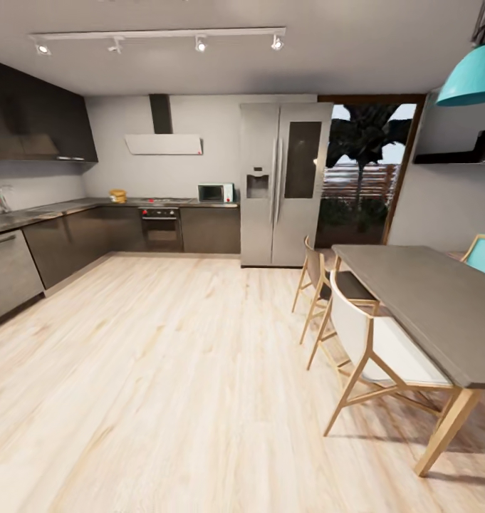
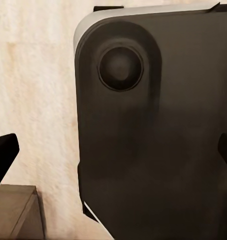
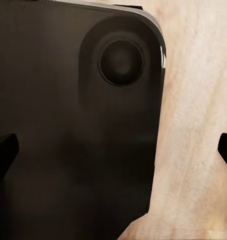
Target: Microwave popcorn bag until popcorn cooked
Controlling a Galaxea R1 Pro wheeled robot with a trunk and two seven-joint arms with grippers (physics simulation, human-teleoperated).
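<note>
Far across the room in the head view, the small tan popcorn bag (image 1: 117, 195) sits on the grey countertop (image 1: 71, 206) near the back corner. The pale microwave (image 1: 216, 192) with its dark door stands on the same countertop, to the right of the hob and beside the fridge. The popcorn itself is too small to make out. My left gripper (image 2: 113, 156) hangs open over my own dark base and the wooden floor, nothing between its fingers (image 2: 3, 156). My right gripper (image 3: 113, 154) is likewise open and holds nothing, its fingers (image 3: 4, 152) at the frame's edges.
A built-in dark oven (image 1: 161, 226) sits under the hob. A tall steel fridge (image 1: 285, 182) stands right of the microwave. A grey dining table (image 1: 427, 299) with wooden chairs (image 1: 374, 342) takes up the right side. Open wooden floor (image 1: 164, 356) leads towards the cabinets.
</note>
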